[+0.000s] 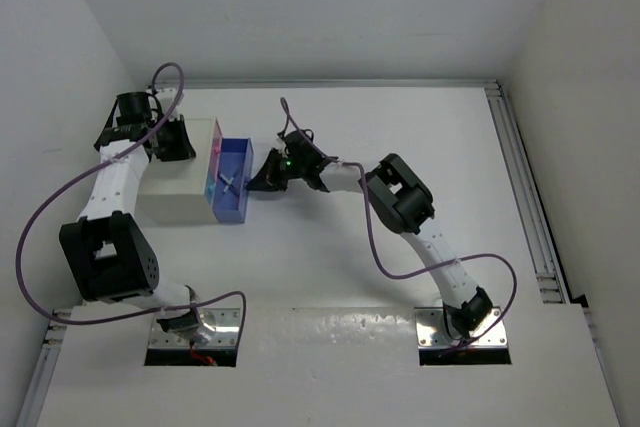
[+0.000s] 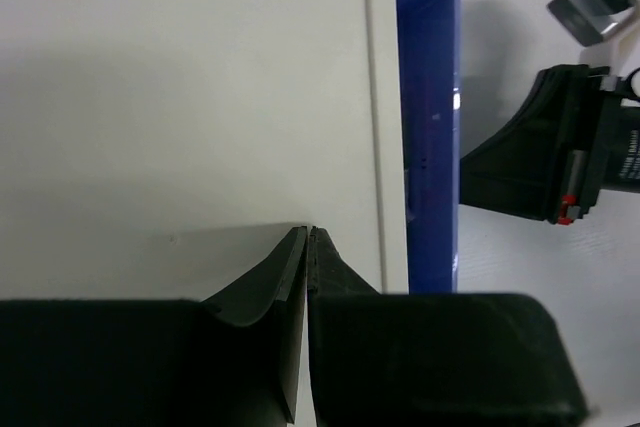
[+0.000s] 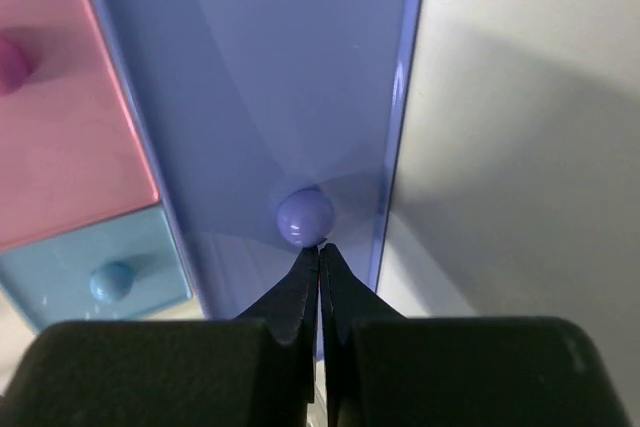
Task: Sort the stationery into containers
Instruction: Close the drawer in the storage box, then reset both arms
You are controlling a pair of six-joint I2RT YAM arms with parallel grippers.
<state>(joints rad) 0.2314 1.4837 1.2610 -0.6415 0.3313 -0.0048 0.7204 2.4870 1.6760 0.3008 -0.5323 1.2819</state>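
Just beyond the right gripper (image 3: 320, 250), closed and empty, sits the blue drawer knob (image 3: 304, 217).

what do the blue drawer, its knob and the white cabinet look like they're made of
The blue drawer: likely translucent plastic, glossy; a bright glint runs along its right edge. Its knob: seemingly the same plastic, smooth, with a small highlight on its round top. The white cabinet: opaque and matte, no reflections; plastic or painted board, cannot tell which.

My top camera looks down from high behind onto the whole table (image 1: 400, 147). My wrist cameras sit close: left over the cabinet (image 2: 180, 97), right on the blue drawer (image 3: 270, 77), which all views share.
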